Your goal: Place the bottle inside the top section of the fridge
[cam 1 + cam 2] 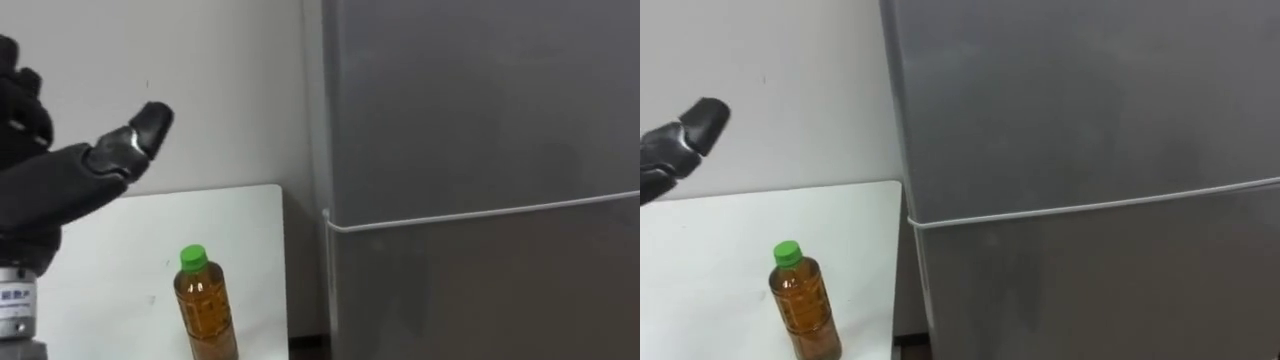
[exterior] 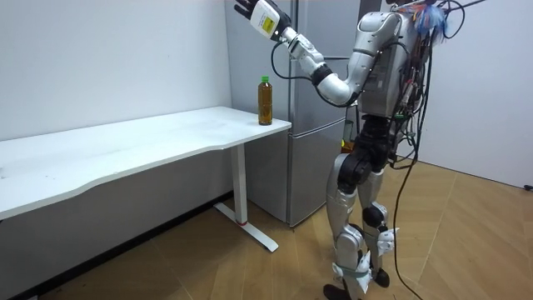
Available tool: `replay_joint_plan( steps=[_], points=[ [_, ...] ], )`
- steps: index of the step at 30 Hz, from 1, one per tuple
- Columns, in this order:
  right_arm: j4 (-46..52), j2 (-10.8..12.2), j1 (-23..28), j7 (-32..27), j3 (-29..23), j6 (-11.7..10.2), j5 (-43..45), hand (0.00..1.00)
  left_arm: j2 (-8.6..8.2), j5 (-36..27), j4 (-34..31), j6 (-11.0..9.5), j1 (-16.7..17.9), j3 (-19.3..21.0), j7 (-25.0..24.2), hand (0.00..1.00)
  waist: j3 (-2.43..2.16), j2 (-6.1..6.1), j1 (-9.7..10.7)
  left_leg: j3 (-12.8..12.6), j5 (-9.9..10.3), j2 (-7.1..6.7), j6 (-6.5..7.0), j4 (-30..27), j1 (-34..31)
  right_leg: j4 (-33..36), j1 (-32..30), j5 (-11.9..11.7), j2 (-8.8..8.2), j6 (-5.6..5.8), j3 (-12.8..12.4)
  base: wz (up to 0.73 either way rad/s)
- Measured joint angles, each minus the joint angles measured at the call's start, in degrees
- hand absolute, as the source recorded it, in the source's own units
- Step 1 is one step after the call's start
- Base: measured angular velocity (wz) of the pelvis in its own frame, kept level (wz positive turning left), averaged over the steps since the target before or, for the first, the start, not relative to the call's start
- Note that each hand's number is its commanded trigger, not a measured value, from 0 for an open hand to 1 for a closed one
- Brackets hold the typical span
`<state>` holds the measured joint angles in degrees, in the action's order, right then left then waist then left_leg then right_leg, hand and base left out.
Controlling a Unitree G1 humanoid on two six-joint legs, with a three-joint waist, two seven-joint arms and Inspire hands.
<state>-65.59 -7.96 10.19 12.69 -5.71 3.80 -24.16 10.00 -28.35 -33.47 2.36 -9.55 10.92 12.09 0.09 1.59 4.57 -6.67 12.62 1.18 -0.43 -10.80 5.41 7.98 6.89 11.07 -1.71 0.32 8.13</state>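
Note:
A clear bottle [image 1: 205, 305] of amber drink with a green cap stands upright on the white table [image 1: 110, 250], near the end that meets the fridge. My left hand [image 1: 50, 180] is raised above and to the left of the bottle, apart from it, open with relaxed fingers and nothing in it. The grey fridge [image 1: 480, 100] fills the right side; its upper and lower doors are both closed, with the seam [image 1: 480, 213] between them. In the room view I stand facing the fridge [image 2: 310, 167], left arm lifted high, hand [image 2: 250, 8] over the bottle [image 2: 265, 100].
The table [image 2: 125, 146] runs along the white wall to the room view's left and ends close beside the fridge. Wooden floor lies around my feet.

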Motion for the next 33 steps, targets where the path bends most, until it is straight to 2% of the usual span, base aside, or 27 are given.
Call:
replay_joint_plan(
  steps=[3, 7, 10, 13, 18, 22, 26, 33],
  points=[
    [0.09, -0.01, -0.02, 0.01, 0.00, 0.07, -0.06, 0.00, -0.03, -0.42, -0.01, 0.50, -0.32, -1.37, -0.76, 0.00, -0.14, 0.22, 0.15, -0.97, 0.00, 0.09, 0.00, 0.00, 0.14, 0.08, -0.09, -0.04, -0.02, -0.03, -0.26, -0.07],
    [0.22, -0.18, -0.27, 0.02, 0.00, 1.28, -0.03, 0.00, -0.03, -1.30, -0.07, 2.48, -3.23, -2.33, -2.93, 0.00, -0.28, 0.43, 0.11, -1.05, 0.00, 0.08, 0.00, 0.00, 0.08, 0.31, -0.27, -0.04, -0.03, -0.02, -0.30, 0.00],
    [0.62, -0.28, -0.10, 0.01, 0.02, 1.33, 0.18, 0.00, -0.03, -1.39, -0.08, 2.75, -4.93, -2.66, -3.42, 0.00, -0.40, 0.61, 0.10, -1.07, 0.00, 0.08, 0.01, -0.01, 0.11, 0.28, -0.27, -0.04, -0.04, -0.02, -0.27, 0.00],
    [0.75, -0.39, -0.28, 0.07, 0.02, 1.81, 1.22, 0.00, -0.04, -1.42, -0.08, 3.89, -6.39, -2.88, -4.00, 0.00, -0.42, 0.61, 0.20, -1.07, -0.01, 0.08, 0.01, -0.02, 0.11, -0.03, -0.26, -0.03, -0.04, -0.02, -0.25, 0.00],
    [0.67, -0.44, -1.15, 0.07, 0.62, 3.13, 1.68, 0.00, -0.69, -1.52, -0.08, 5.49, -6.84, -4.94, -4.27, 0.00, -0.41, 0.43, 0.40, -1.07, -0.01, 0.07, 0.00, 0.00, -0.09, -0.03, -0.28, -0.03, -0.03, -0.02, -0.21, 0.00],
    [0.71, -0.38, -2.14, -0.01, 1.66, 3.81, 1.99, 0.00, -1.43, -2.61, -0.08, 6.62, -6.94, -6.36, -4.56, 0.00, -0.60, 0.21, 1.66, -1.04, -0.02, 0.08, -0.01, -0.05, -0.78, 0.01, -0.83, -0.04, 0.00, -0.03, -0.13, 0.01],
    [0.68, -0.41, -2.42, 0.00, 2.06, 3.88, 1.97, 0.00, -1.91, -2.81, 0.03, 8.67, -7.12, -9.28, -5.84, 0.00, -0.50, 0.12, 2.07, -1.11, -0.02, 0.10, -0.01, -0.05, -0.80, 0.23, -0.98, -0.07, -0.02, -0.04, -0.18, -0.02],
    [0.68, -0.96, -3.44, 0.08, 2.25, 5.07, 1.96, 0.00, -2.61, -5.30, 0.03, 10.26, -7.12, -10.52, -7.70, 0.00, -0.07, 1.05, 3.08, -1.16, -0.02, 0.11, -0.01, -0.04, -0.81, 0.18, -1.18, -0.07, -0.02, -0.04, -0.47, -0.02]
  ],
)
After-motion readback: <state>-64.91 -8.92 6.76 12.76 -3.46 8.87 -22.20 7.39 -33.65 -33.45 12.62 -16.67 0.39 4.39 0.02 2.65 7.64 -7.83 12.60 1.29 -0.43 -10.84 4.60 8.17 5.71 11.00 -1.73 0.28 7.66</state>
